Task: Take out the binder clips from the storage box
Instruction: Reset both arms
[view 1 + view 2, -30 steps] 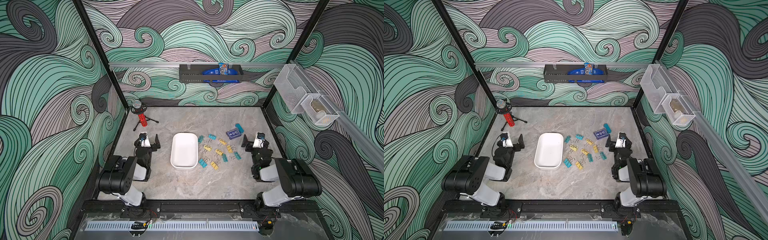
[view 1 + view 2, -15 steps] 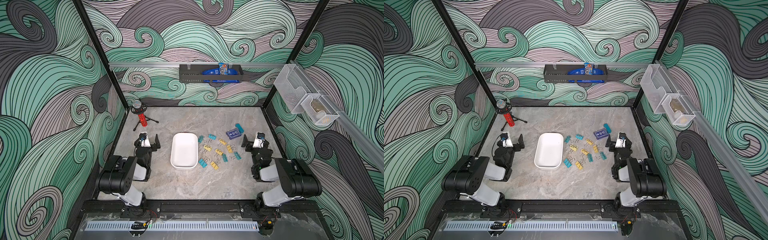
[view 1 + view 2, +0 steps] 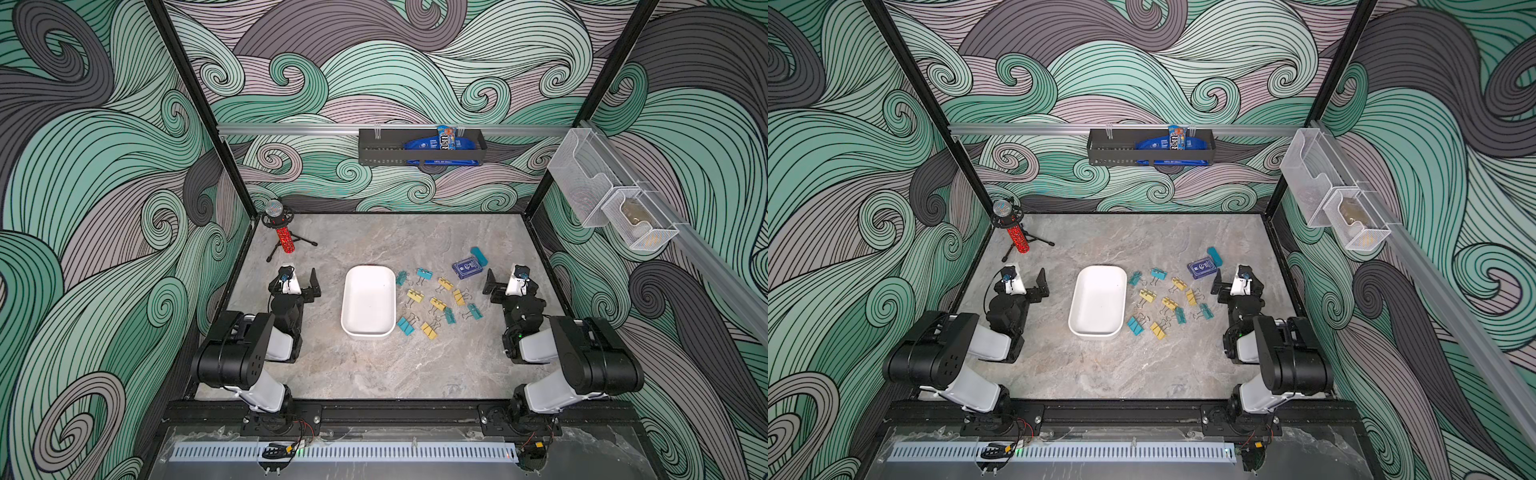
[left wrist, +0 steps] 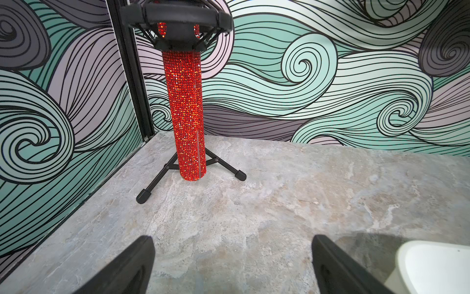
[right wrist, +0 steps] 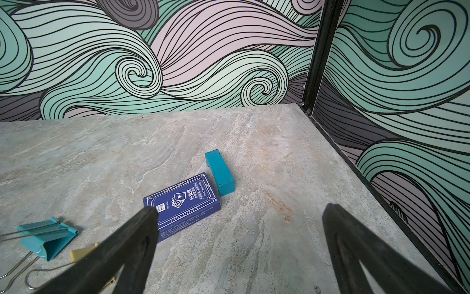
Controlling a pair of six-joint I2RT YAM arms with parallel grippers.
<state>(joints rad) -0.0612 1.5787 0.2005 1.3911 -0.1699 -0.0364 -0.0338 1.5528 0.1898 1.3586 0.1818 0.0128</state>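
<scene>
When read from the near edge outward, begins with two black-and-white arms folded low at the front corners of a grey marbled tabletop [image 3: 374,374]. Ahead of the left arm, left gripper [image 3: 296,279], jaws spread wide, gripping nothing, aimed toward the far wall. Mirrored on the other side, right gripper [image 3: 510,279], jaws equally spread, also gripping nothing.

Between the two, storage box [image 3: 368,303]: white, shallow, rounded, long axis running near to far, only bare white floor showing inside. Blocks the straight line from left gripper to binder clips [image 3: 437,303]. About ten of those, teal and pale yellow with wire loops, scattered flat on the tabletop between storage box and right gripper. Nearest teal one just beside the box's right wall, all of them outside it.

Slightly farther, near the right gripper's inner finger, dark blue card box [image 3: 468,267], with teal block [image 3: 478,255] just beside its far corner.

Far left corner: red sequined microphone [image 3: 284,243] in a black shock mount on a tripod stand, well apart from everything else. On the back wall, black rack [image 3: 382,149] holding blue packets. On the right wall, white mesh baskets [image 3: 590,183].
</scene>
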